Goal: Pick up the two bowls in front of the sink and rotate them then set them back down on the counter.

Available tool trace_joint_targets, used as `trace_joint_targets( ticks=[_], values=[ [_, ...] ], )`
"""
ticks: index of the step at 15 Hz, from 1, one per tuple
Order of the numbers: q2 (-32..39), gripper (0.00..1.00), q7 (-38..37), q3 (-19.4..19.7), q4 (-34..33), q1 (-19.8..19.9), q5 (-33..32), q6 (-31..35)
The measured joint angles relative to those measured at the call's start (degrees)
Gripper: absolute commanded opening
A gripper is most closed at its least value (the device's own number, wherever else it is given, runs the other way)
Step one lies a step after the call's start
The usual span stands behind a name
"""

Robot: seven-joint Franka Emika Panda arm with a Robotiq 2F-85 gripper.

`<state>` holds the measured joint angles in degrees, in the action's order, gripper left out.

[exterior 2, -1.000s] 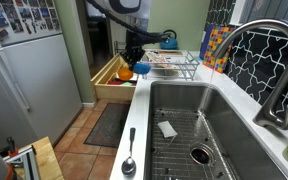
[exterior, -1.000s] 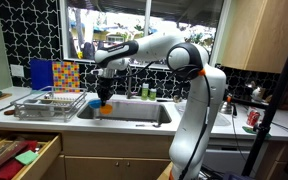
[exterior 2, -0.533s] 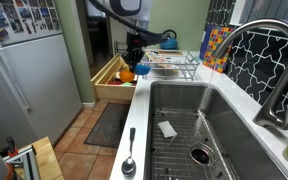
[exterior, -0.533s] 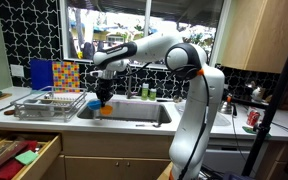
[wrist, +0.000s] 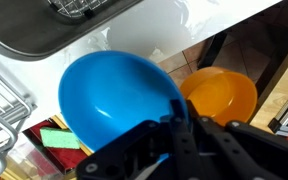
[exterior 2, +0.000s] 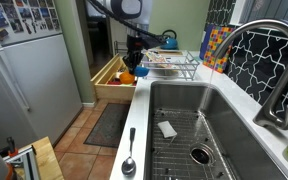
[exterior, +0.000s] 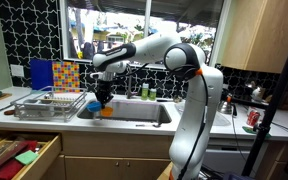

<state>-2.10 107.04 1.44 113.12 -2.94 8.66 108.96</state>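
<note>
Wrist view shows pincer (wrist: 187, 120) pinching blue bowl (wrist: 114, 95) rim, orange bowl (wrist: 227, 92) beside.

Two small plastic bowls are shown: one blue bowl (wrist: 119, 100) and one orange bowl (wrist: 224, 95). The counter (exterior 2: 140, 112) holds one stainless-steel sink (exterior: 134, 113) with one tall faucet (exterior 2: 262, 25), one wire dish rack (exterior: 49, 104) and one spoon (exterior 2: 130, 152). Also counted in the exterior views are one red can (exterior: 251, 118), one open drawer (exterior: 19, 155) and one refrigerator (exterior 2: 29, 75).
</note>
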Motion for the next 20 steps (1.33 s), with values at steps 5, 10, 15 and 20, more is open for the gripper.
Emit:
trace_joint_targets(
  ticks=[5,10,15,20],
  values=[
    [0.47,0.02,7.61,-0.02,1.33,0.18,0.18,2.29],
    [0.9,0.02,10.68,-0.32,4.28,0.17,0.15,6.88],
    [1.5,0.02,14.61,-0.32,5.9,0.22,0.1,9.55],
    [2.16,0.02,16.84,-0.32,7.12,0.61,-0.3,12.39]
  ],
)
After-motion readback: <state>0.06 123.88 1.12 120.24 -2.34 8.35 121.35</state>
